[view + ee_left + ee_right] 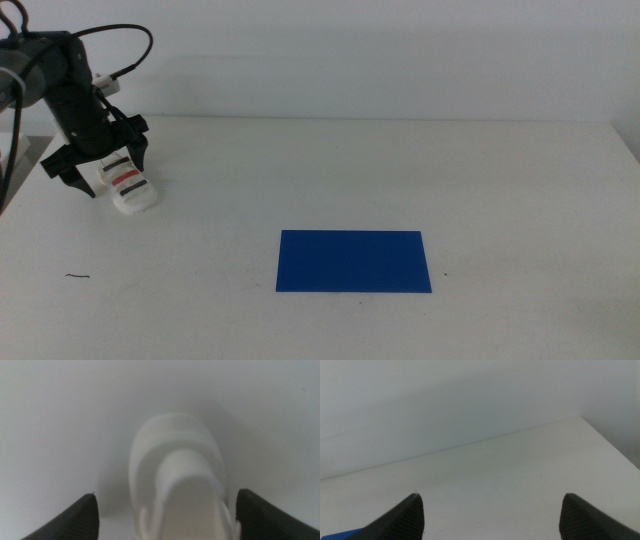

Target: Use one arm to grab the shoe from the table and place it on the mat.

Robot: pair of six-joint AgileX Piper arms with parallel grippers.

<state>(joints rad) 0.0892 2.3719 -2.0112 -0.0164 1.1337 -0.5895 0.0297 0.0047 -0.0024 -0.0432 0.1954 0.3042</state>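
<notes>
The shoe (130, 184) lies on the tabletop (330, 170) at its far left, white with dark and red straps across the top, its length running diagonally toward the near side. In my left wrist view the shoe (177, 485) is a blurred white form sitting between my two jaws, which stand wide apart on either side of it with bare tabletop (60, 425) showing in the gaps. So my left end effector (100, 172) is released, spread over the far end of the shoe, with one jaw tip beside it on the left and the other just behind it; I cannot tell whether either jaw touches it. The mat (353, 261), a flat blue rectangle, lies well apart from the shoe, near the middle of the tabletop on the near side. My right end effector (490, 520) is also released, jaws wide, hanging over bare tabletop (510, 470) with a blue corner of the mat (342, 535) just beside one jaw.
</notes>
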